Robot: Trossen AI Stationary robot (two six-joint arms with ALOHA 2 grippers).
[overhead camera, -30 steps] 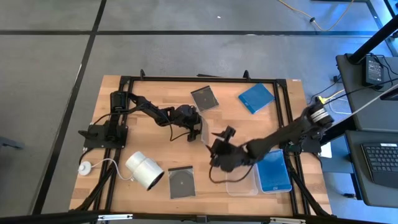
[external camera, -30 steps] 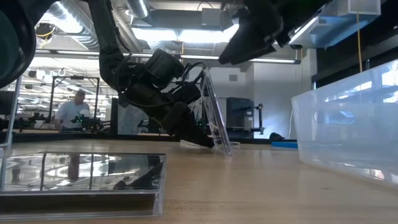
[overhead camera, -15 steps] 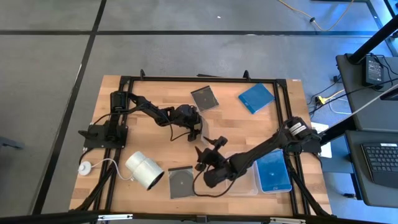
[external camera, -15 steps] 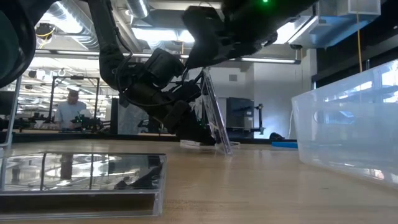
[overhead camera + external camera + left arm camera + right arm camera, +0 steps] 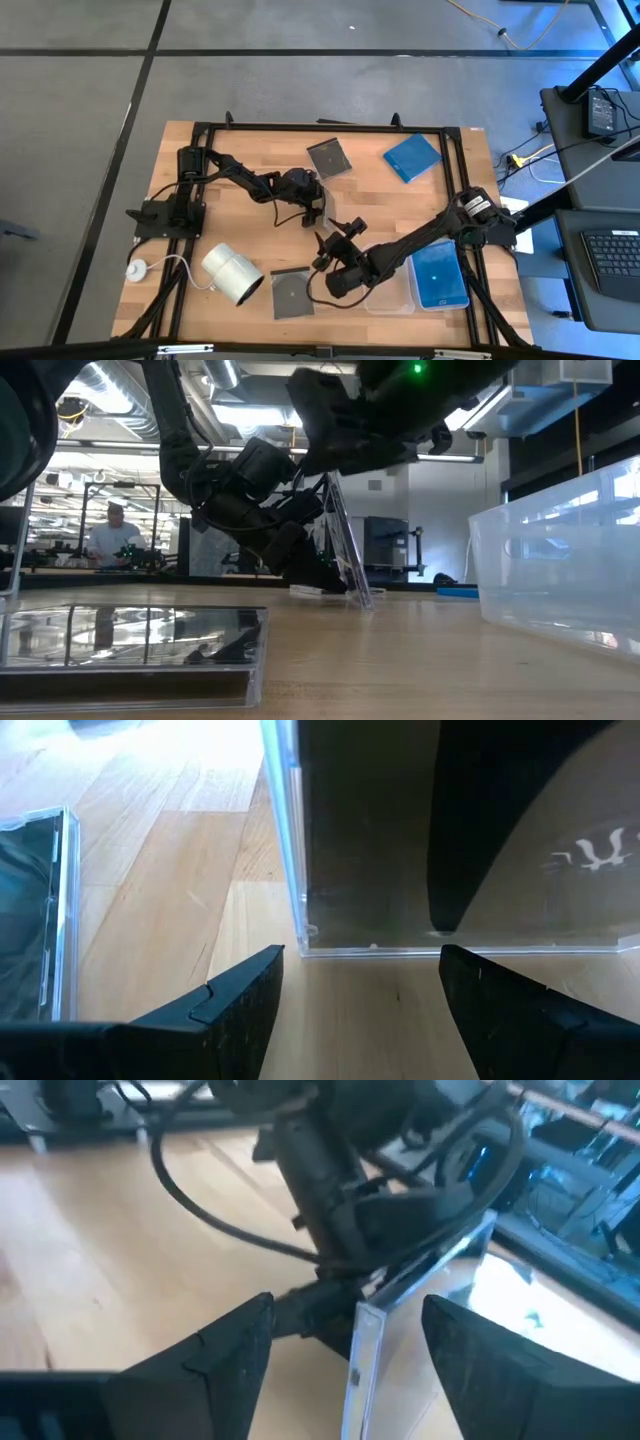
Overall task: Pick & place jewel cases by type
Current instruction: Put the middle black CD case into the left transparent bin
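A clear jewel case (image 5: 343,540) stands tilted on its lower edge at mid-table, and it also shows in the left wrist view (image 5: 400,840). My left gripper (image 5: 316,210) is open, right behind the case on its left side. My right gripper (image 5: 336,240) is open and hovers above and just near of the case, fingers to either side of its upright edge (image 5: 358,1350) without touching. A grey case (image 5: 330,157) and a blue case (image 5: 412,156) lie flat at the far side. Another grey case (image 5: 291,292) lies at the near edge. A blue case (image 5: 440,275) lies in a tray. My left gripper's open fingers (image 5: 305,565) come slanting down from the table's left and lie against the lower part of the case's broad face (image 5: 347,575). It does not pinch the case. The case leans on them, tilted, with its lower edge (image 5: 370,950) on the table.
A white cylinder (image 5: 232,273) lies at the near left with a cord. A clear tray (image 5: 392,296) stands beside the tray with the blue case at the near right. A black frame runs around the table. A person (image 5: 110,535) stands in the room beyond.
My right gripper has swung toward the table's near edge and left, from beside the standing case to just near of it, and now points at the case. The case and my left gripper have kept still.
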